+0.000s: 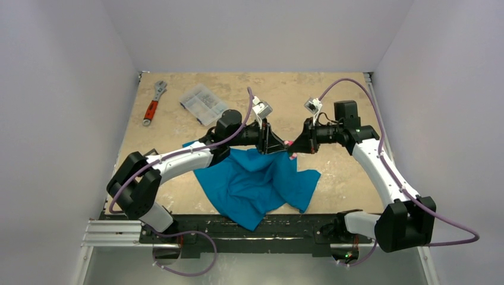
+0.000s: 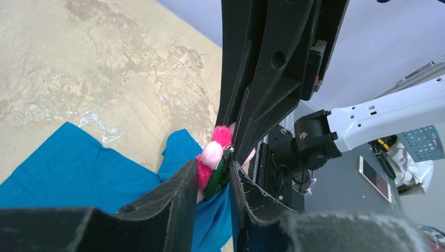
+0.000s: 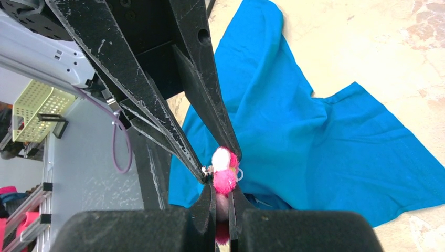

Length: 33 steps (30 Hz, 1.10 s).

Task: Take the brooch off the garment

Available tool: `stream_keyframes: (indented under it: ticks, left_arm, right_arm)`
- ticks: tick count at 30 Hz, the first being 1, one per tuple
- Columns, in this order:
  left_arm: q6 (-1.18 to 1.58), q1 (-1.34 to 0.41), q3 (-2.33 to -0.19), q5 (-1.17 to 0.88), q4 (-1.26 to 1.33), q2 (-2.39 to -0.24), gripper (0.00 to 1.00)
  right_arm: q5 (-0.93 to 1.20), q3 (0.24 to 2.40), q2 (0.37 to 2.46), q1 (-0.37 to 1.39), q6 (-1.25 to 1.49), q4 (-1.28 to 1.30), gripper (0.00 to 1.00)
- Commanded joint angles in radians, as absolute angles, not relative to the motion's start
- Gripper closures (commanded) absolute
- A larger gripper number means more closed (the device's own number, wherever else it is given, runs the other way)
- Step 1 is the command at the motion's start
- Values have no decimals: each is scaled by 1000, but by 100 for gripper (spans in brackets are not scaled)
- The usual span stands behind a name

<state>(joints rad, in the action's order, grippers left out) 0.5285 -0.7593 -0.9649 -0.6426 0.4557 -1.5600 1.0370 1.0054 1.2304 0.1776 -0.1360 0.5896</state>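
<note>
The garment point(image 1: 255, 184) lies on the table point(image 1: 333, 107), its far edge raised to where the left gripper point(image 2: 212, 178) and the right gripper point(image 3: 222, 188) meet tip to tip. The brooch point(image 3: 224, 176) sits between them above that edge, seemingly pinched by the right one only. Behind the garment and to its left, well apart, lies a parts box point(image 1: 203, 104), with a wrench point(image 1: 152, 104) further left.

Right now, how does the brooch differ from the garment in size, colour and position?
The brooch is tiny; the garment is the largest loose thing. The brooch is fluffy pink and white; the garment is plain teal. The brooch is held up by the right gripper; the garment mostly lies crumpled on the table. Both look soft.
</note>
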Motion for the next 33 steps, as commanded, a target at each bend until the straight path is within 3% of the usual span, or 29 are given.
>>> stream_keyframes:
  ticks: [1,18,25,33]
  left_arm:
    - [570,-773,-1014,-708,581,-1563,73]
    - [596,-755,-1008,-732,593,-1557,59]
    - [589,-751,-997,-729,583,-1554,70]
    - [574,-751,-965,-709,580,-1541,71]
  right_arm:
    - [1073,990,1200,192,-137,548,100]
    - [1081,986,1207,192,-130,536,100]
    - [1091,986,1208,191,-129,532,100]
    - [1121,984,1215,190,-98,503,100]
